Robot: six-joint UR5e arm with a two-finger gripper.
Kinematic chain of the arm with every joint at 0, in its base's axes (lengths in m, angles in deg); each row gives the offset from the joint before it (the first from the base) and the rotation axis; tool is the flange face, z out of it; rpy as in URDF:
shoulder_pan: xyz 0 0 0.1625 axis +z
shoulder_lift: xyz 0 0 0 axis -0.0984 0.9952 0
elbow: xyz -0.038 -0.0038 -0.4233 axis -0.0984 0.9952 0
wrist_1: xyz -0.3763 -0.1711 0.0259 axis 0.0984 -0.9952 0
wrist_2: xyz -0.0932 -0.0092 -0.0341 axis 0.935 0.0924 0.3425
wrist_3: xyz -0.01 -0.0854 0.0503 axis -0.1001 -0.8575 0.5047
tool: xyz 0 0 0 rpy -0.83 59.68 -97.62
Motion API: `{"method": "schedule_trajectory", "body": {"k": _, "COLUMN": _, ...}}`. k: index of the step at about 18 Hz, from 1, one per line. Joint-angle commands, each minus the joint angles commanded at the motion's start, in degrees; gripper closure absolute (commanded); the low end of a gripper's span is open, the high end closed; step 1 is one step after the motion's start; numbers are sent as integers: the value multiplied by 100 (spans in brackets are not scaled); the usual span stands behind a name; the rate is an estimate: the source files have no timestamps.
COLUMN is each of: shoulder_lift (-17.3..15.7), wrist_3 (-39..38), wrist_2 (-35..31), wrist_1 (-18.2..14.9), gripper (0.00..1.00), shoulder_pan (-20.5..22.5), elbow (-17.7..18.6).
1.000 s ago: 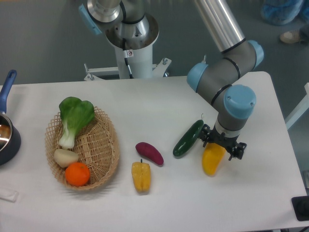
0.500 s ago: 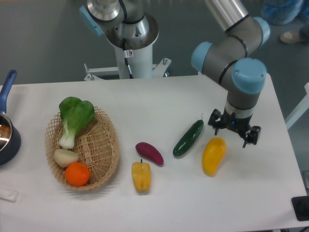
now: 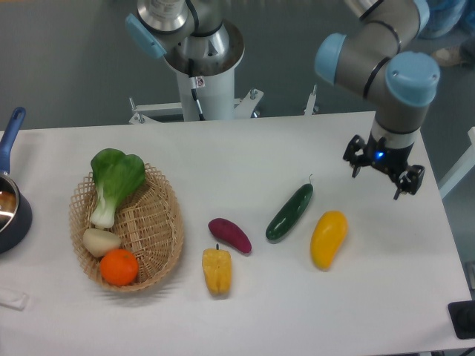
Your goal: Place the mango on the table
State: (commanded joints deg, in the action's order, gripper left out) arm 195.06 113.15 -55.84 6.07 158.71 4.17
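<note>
The mango is a smooth yellow-orange oval lying free on the white table, to the right of the green cucumber. My gripper hangs open and empty above the table, up and to the right of the mango, well clear of it.
A purple sweet potato and a yellow pepper lie in the middle. A wicker basket at the left holds bok choy, a pale vegetable and an orange. A dark pot sits at the left edge.
The gripper let go of the mango, which now lies on the table, and rose up and to the right away from it.
</note>
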Motion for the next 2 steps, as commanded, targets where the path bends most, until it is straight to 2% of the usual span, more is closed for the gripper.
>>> {"method": "schedule_trajectory", "body": {"k": 2, "shoulder_lift": 0, "wrist_3": 35, "wrist_2": 0, "wrist_1": 0, "gripper": 0, "shoulder_pan": 44, "elbow": 35}}
